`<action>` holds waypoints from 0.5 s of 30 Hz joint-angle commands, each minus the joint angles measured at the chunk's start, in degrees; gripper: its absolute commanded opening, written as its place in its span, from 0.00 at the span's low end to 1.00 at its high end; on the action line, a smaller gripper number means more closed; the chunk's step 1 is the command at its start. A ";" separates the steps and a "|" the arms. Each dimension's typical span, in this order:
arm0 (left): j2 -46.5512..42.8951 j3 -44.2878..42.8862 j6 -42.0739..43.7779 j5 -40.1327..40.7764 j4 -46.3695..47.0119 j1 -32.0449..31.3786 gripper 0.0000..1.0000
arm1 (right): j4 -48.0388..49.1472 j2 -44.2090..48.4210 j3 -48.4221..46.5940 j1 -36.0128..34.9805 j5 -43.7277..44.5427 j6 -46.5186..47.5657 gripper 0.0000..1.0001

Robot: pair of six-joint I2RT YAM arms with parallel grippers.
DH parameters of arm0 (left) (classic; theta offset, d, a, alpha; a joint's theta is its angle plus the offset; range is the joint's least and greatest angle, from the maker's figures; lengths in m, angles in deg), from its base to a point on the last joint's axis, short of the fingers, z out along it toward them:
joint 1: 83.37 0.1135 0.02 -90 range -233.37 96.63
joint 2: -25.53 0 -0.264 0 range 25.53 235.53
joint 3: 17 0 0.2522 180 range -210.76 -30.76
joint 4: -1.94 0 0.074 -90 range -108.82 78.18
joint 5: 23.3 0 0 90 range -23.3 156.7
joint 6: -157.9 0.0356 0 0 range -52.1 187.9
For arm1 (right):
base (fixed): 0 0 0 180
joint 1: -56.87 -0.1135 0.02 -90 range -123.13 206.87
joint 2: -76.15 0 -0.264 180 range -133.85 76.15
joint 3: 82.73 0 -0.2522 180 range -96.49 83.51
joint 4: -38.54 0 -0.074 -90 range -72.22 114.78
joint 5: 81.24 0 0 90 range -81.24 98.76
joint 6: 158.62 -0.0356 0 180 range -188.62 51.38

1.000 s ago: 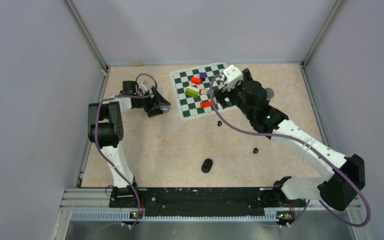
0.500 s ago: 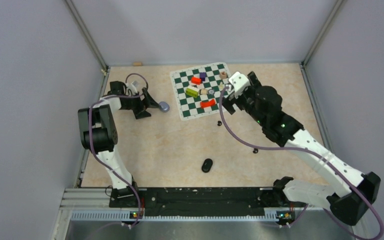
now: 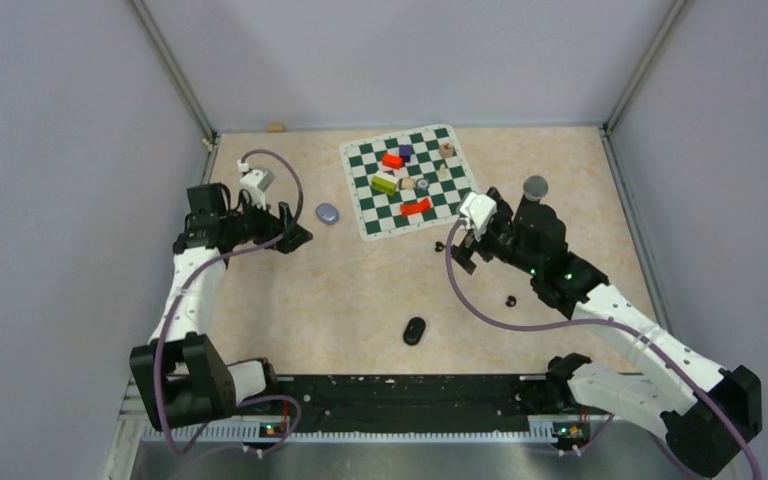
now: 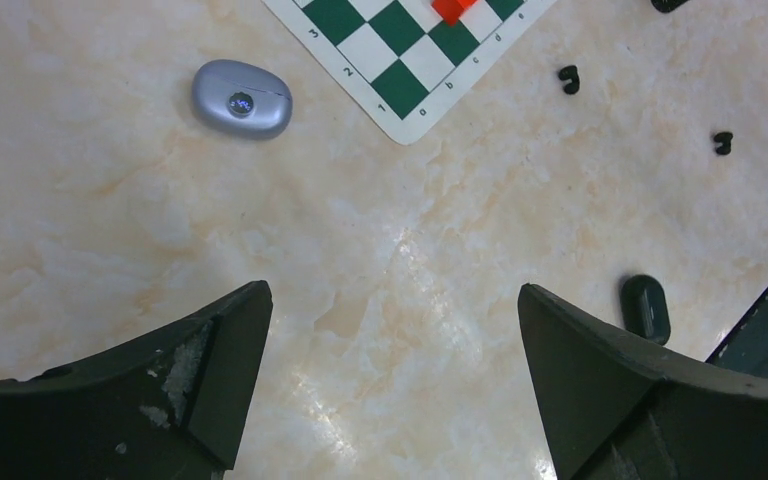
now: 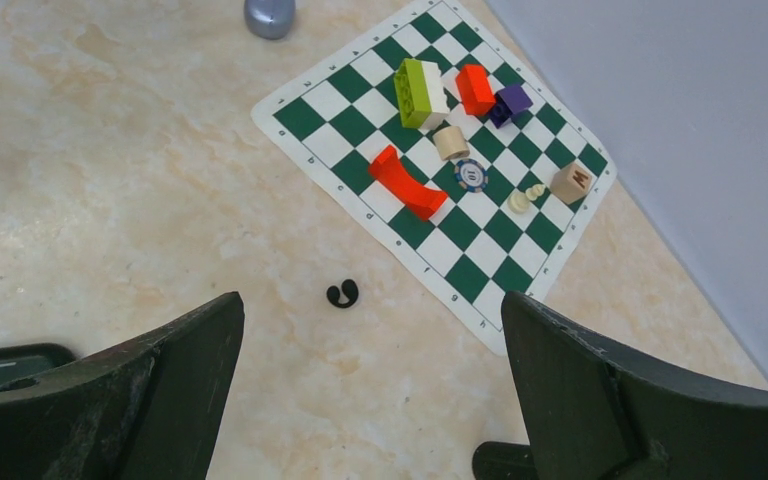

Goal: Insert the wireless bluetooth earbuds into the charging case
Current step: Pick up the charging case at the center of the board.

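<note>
— What's where?
— First earbud (image 3: 438, 246) sits mid-frame on the tabletop (image 3: 310, 300), just below the chessboard (image 3: 375, 215); second earbud (image 3: 510, 300) lower right of it, well to the right of the black case (image 3: 415, 330).
— Holding anything?
— Left gripper (image 4: 392, 295) and right gripper (image 5: 370, 300) both spread wide, empty.

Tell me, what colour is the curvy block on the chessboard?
The curvy block is red; the right wrist view shows it best.

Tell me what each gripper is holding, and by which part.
Nothing is held. The left gripper and the right gripper both stand open and empty above the table.
</note>
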 commanded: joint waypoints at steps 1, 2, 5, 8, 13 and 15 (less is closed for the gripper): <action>-6.96 4.71 9.10 -3.71 2.55 -0.08 0.99 | 4.46 3.19 2.04 2.96 -8.23 -2.09 0.99; -7.96 5.76 10.02 -3.62 3.15 -0.03 0.99 | 4.61 3.46 2.49 3.34 -8.87 -2.07 0.99; -10.41 8.19 10.90 -3.55 4.83 -0.04 0.99 | 5.10 3.48 3.47 3.51 -9.08 -0.94 0.99; -12.38 9.58 11.67 -4.17 5.72 -0.02 0.99 | 5.10 3.03 4.16 3.53 -8.49 0.83 0.99; -17.30 14.01 13.39 -5.38 9.37 0.07 0.99 | 5.11 2.86 5.71 3.50 -11.17 2.97 0.99; -19.37 15.59 14.26 -6.86 10.41 0.16 0.99 | 5.11 2.90 6.28 3.52 -12.46 3.71 0.98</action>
